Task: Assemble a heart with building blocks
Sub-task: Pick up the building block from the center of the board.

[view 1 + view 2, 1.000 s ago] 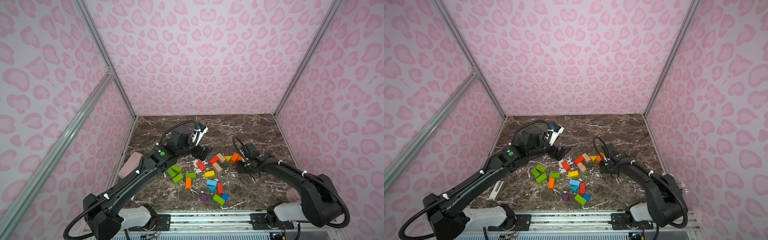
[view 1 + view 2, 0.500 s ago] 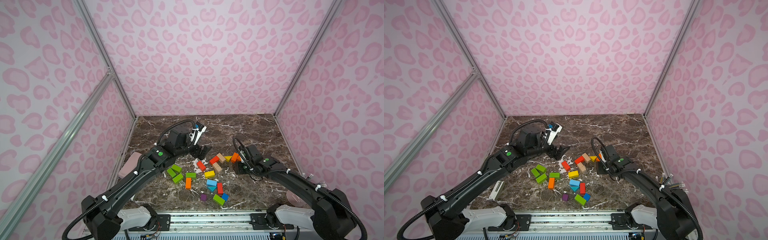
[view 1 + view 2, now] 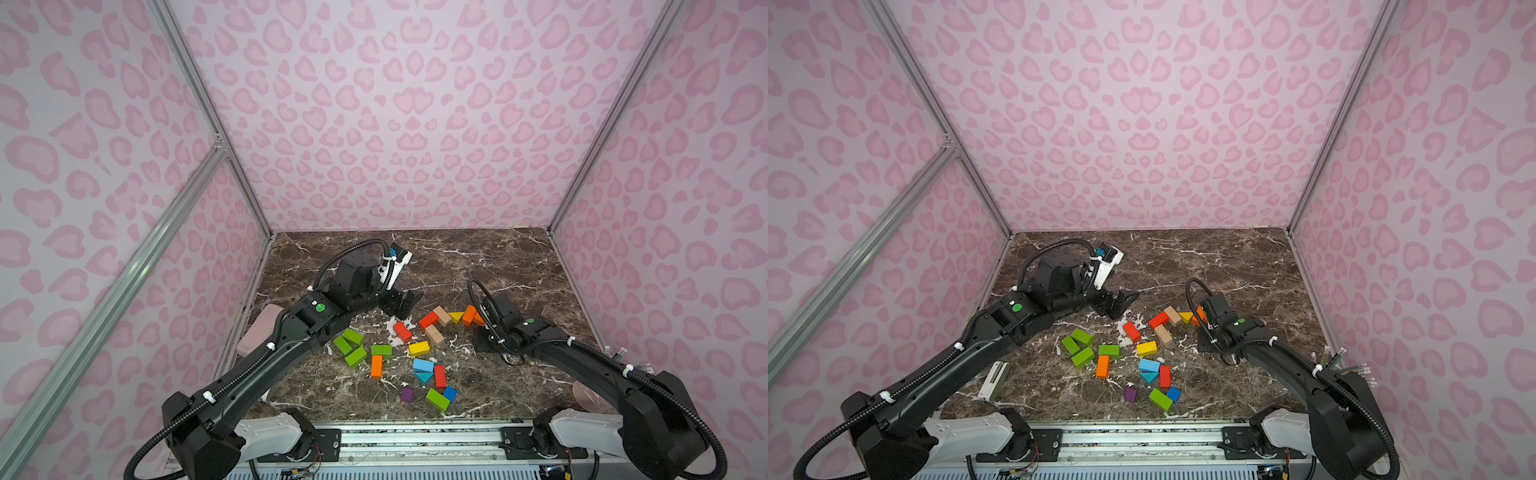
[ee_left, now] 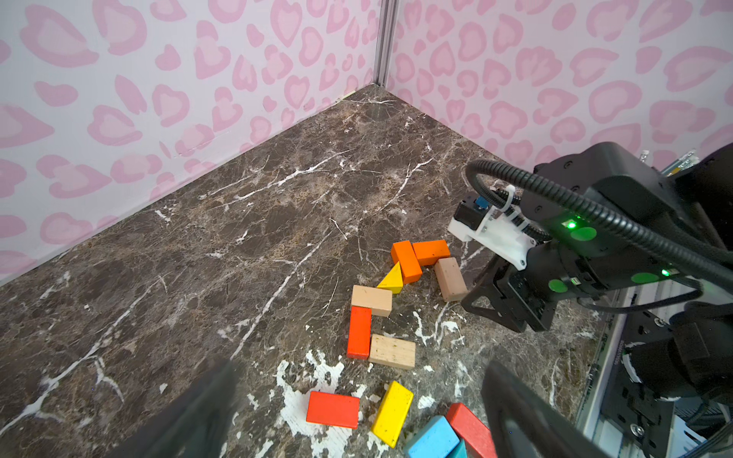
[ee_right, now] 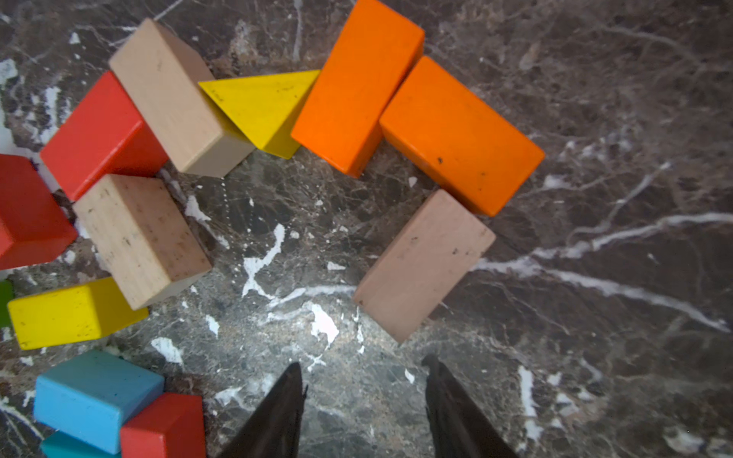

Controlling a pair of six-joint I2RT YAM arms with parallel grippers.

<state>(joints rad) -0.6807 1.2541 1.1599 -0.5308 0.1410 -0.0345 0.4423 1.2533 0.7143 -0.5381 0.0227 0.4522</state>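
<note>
Progress sits at roughly half, by my reading: you have the heart's upper arch laid, and its lower point is not yet built. Take the yellow prism (image 3: 456, 316) at the notch as your marker. Far to its left and nearer you lie the unused green bricks (image 3: 352, 337) and a loose orange brick (image 3: 376, 366). The left pincer (image 3: 405, 303) hangs left of the prism, spread wide with nothing in it. Touching the prism's left side, a tan brick (image 3: 441, 315) meets a red brick (image 3: 428, 320), and a second tan brick (image 3: 433, 334) runs down from that. Touching its right side, two orange bricks (image 5: 359, 85) form the other lobe, with a pinkish brick (image 5: 422, 263) slanting down from their end. The right pincer (image 5: 363, 372) hovers right of the prism and nearer you, parted and empty. Spare blocks (image 3: 423, 365) in blue, red, yellow and purple wait on the tabletop (image 3: 478, 257) nearer you than the prism. No brand, label or lettering shows on any block; the arms (image 3: 291, 345) carry only plain green dots (image 3: 319, 308).
</note>
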